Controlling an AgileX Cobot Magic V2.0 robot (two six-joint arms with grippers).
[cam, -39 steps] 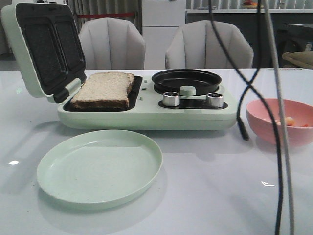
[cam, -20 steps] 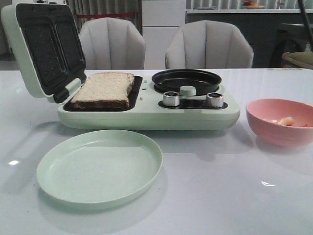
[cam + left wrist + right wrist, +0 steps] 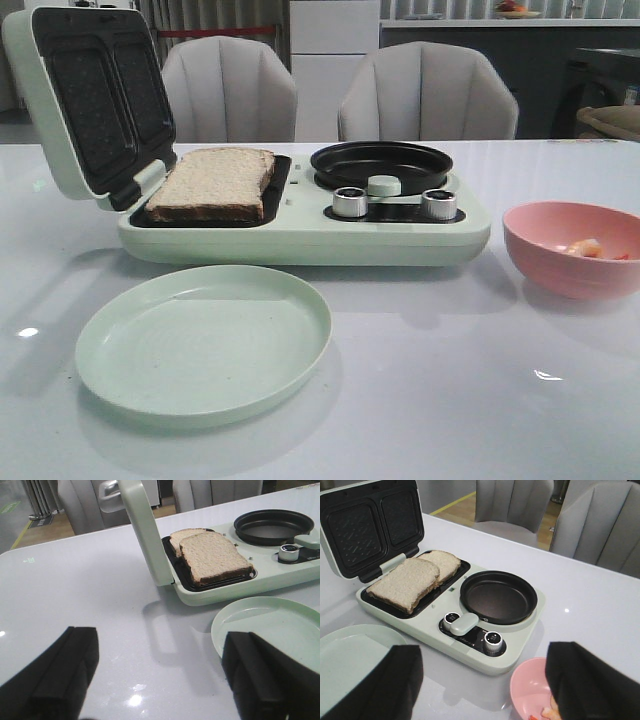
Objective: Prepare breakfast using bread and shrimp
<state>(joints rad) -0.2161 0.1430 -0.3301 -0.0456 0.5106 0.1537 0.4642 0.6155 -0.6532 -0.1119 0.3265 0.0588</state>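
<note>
Two slices of bread point(image 3: 405, 582) lie overlapping in the open sandwich maker's lower tray point(image 3: 285, 180); the front view shows them as one stack point(image 3: 212, 183). The shrimp point(image 3: 585, 247) rests in a pink bowl point(image 3: 575, 245) at the right. My left gripper point(image 3: 160, 680) hovers open over bare table, left of the green plate point(image 3: 270, 625), with nothing between its fingers. My right gripper point(image 3: 482, 685) is open above the table in front of the appliance's knobs, one finger point(image 3: 585, 680) covering part of the bowl point(image 3: 530, 685). Neither gripper shows in the front view.
The sandwich maker's lid point(image 3: 85, 100) stands raised at the left. A black round pan point(image 3: 381, 165) sits on its right half, behind two knobs point(image 3: 350, 202). An empty pale green plate point(image 3: 203, 340) lies in front. Two grey chairs point(image 3: 428, 92) stand behind the table.
The cables that hung across the right side of the front view a second ago have swung out of sight. Bread, plate and bowl have not moved.
</note>
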